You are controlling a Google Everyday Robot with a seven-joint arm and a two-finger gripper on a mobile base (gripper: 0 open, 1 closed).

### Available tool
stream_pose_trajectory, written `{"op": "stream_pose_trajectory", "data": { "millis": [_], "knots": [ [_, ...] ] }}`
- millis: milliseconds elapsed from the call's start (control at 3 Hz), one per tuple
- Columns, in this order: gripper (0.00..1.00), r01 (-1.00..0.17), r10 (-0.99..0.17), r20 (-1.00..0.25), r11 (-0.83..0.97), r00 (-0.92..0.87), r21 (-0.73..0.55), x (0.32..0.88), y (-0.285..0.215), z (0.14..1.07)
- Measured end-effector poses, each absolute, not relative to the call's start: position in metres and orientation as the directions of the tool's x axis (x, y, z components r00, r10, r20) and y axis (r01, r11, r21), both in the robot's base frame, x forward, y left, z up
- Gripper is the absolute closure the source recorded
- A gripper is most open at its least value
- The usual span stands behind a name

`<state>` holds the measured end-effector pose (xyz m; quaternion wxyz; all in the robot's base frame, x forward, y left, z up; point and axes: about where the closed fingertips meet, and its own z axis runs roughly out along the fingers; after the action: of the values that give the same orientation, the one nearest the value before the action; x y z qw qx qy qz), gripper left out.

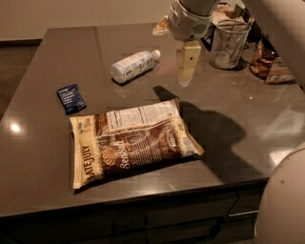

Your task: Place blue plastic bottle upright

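Grey-brown and glossy, the tabletop [43,162] filled most of the camera view, with a pale wall [71,14] behind it and darker floor [14,66] past its left edge. Dark drawer fronts [167,219] ran below the near edge.

A large brown and cream chip bag [133,140] lay flat near the front, and we took our bearings from it. The blue plastic bottle [133,66] lay on its side beyond the bag, well apart from it, its white cap pointing to the right. A small dark blue packet [71,98] lay flat beyond the bag's left end. Beyond the bag's right end stood a wire mesh cup [228,45], with a jar of brown snacks to the right of it.

The gripper [187,78] hung pointing down beyond the bag's right half, to the right of the bottle's cap and apart from it, grasping nothing. It was released. Its shadow [209,128] fell across the table just right of the bag.

The arm was cut off by the top edge. A pale rounded part of the robot [283,205] hid the table's near right corner, and the print on the snack jar was too dim to read.
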<state>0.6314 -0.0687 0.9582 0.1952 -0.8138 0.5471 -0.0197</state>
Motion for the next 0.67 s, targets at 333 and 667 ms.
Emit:
{"op": "stream_pose_trajectory", "data": {
  "millis": [333,667],
  "knots": [
    [0.0,-0.867,-0.9,-0.131,-0.348,0.415,-0.357,0.646,-0.069,0.959],
    [0.0,-0.854,-0.897,-0.091,-0.377,0.434,-0.358,0.671,-0.069,0.953]
  ]
}}
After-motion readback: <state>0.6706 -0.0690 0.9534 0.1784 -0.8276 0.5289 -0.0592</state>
